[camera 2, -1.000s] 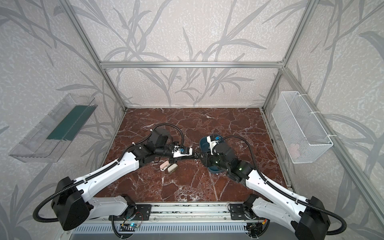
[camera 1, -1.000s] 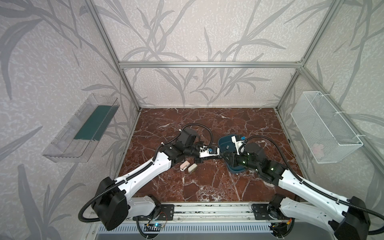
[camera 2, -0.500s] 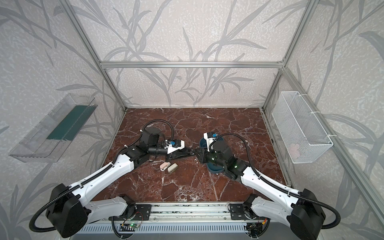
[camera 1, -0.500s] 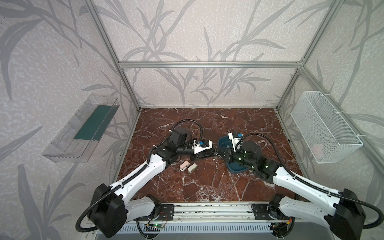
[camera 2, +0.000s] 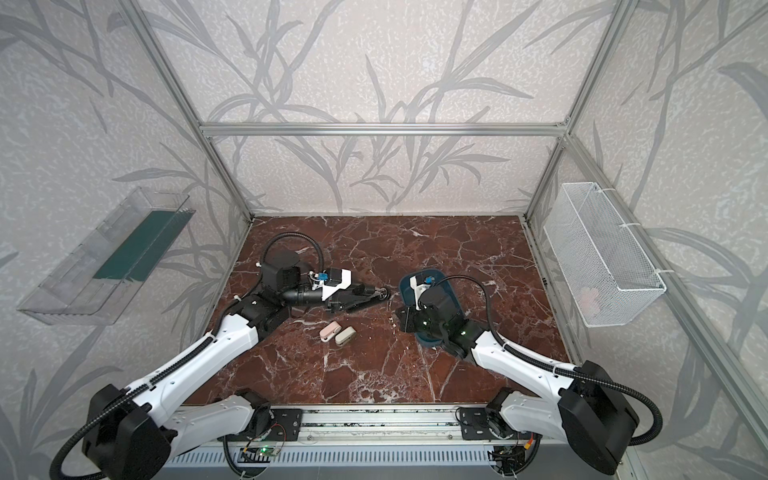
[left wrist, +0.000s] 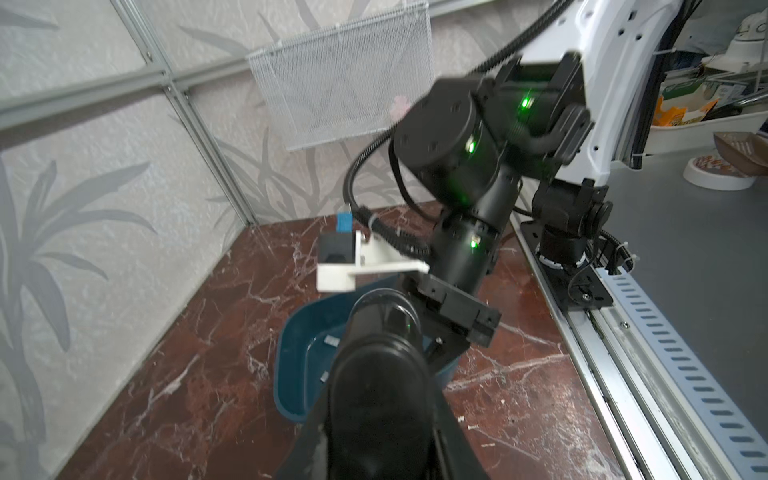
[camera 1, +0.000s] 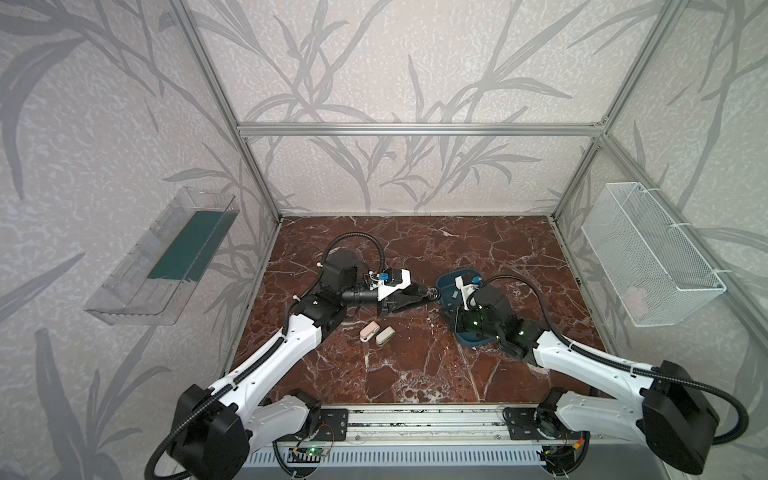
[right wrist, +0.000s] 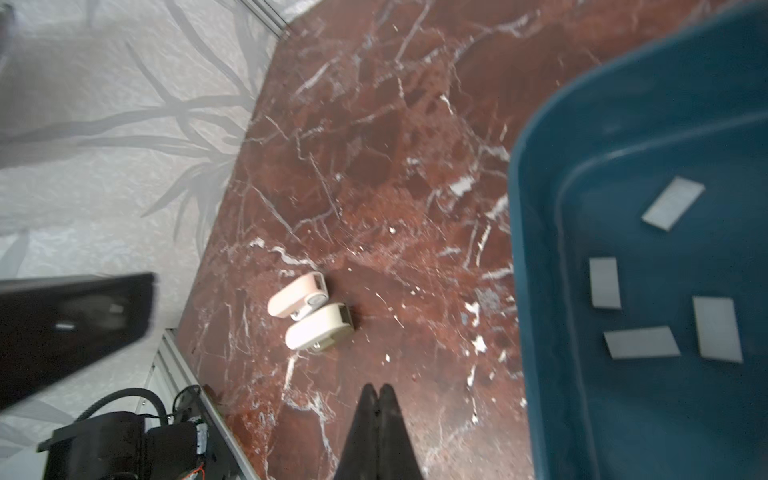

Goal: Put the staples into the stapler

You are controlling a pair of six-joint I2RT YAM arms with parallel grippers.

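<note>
- On the marble table (camera 1: 415, 374), left of centre: pink stapler (camera 1: 369, 331) and beige stapler (camera 1: 385, 336), side by side and touching, both closed and lying flat, gripped by neither arm.
- Further back and a little right: left gripper (camera 1: 430, 294), low over the table, reaching toward the blue tray (right wrist: 523, 249). Cannot tell finger spacing or any load; the left wrist view shows the other arm and the tray clearly, but a dark bulk up close fills the bottom middle.
- Next: right gripper (right wrist: 378, 392), fingers pressed flat together with nothing between them, hovering over bare marble just outside the tray's rim, on the staplers' side.
- Rightmost: the staples (right wrist: 604, 282), four flat grey strips on the tray floor, all loose and none yet in a stapler.
  - Lie beyond the rim from the right fingertips, on the side away from the staplers.
  - Point their long axes in differing directions, two roughly parallel, one crosswise below them, one slanted and set apart.
- Judged nearer: the right arm, already at the tray edge.
- Probably needed next: parting those fingers, crossing the rim, and closing across a strip's short width, not along its length.
</note>
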